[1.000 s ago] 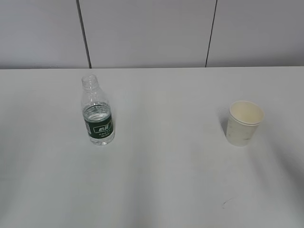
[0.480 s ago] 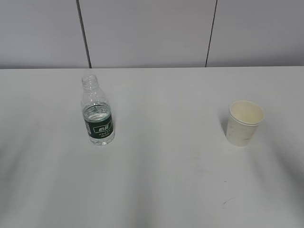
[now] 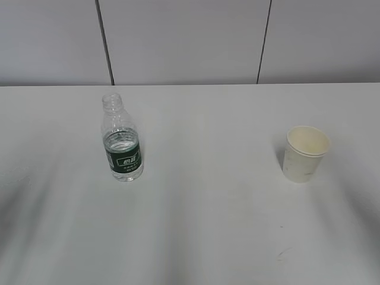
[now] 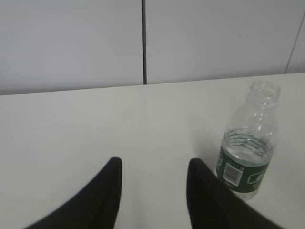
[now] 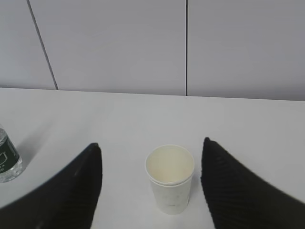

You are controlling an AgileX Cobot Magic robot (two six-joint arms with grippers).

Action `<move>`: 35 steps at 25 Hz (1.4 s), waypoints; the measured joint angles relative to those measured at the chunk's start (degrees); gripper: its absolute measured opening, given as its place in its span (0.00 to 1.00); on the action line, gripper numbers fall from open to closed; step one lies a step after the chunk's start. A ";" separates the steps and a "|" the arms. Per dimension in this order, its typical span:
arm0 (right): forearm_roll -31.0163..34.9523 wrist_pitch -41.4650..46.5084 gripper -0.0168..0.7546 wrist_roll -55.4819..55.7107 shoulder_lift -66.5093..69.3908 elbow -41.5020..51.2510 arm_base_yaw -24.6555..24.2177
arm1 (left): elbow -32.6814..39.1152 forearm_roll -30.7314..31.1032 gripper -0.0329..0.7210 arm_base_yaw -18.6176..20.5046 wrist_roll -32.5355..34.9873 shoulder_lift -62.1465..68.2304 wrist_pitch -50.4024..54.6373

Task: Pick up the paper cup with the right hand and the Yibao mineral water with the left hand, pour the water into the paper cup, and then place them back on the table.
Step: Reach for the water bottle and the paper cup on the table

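Here the white table (image 3: 202,225) meets a grey panelled wall (image 3: 178,41).

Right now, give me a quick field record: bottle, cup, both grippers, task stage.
bottle: Yibao mineral water upright on the table, uncapped, partly filled
cup: paper cup upright, looks empty, well apart from the bottle
left hand: fingers open, bottle off to their right, no contact
right hand: fingers open, cup lined up between them but farther out, no contact
stage: nothing picked up yet
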 joint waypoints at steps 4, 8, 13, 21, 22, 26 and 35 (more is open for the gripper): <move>0.00 -0.05 0.69 -0.10 0.00 0.00 0.00 | 0.00 3.62 0.43 0.00 -2.11 8.48 -6.19; -0.11 -0.05 0.69 -0.75 0.00 0.00 0.00 | 0.00 13.76 0.43 0.00 -10.38 15.72 -11.01; -0.11 -0.05 0.69 -1.79 0.00 0.00 0.00 | -0.17 23.31 0.43 0.00 -18.03 22.07 -16.54; -0.37 -0.54 0.69 -2.05 5.05 0.00 0.00 | -0.18 30.78 0.43 0.00 -19.65 29.18 -23.24; -0.81 -1.17 0.69 -2.05 6.09 0.00 0.00 | -0.18 30.90 0.43 0.00 -19.65 29.55 -23.53; -2.35 -7.85 0.69 -2.05 11.45 1.11 0.00 | -0.18 30.91 0.43 0.00 -19.96 30.27 -24.01; 1.15 -25.18 0.69 -3.68 22.50 6.68 0.00 | -0.23 30.98 0.48 0.00 -21.89 34.90 -30.85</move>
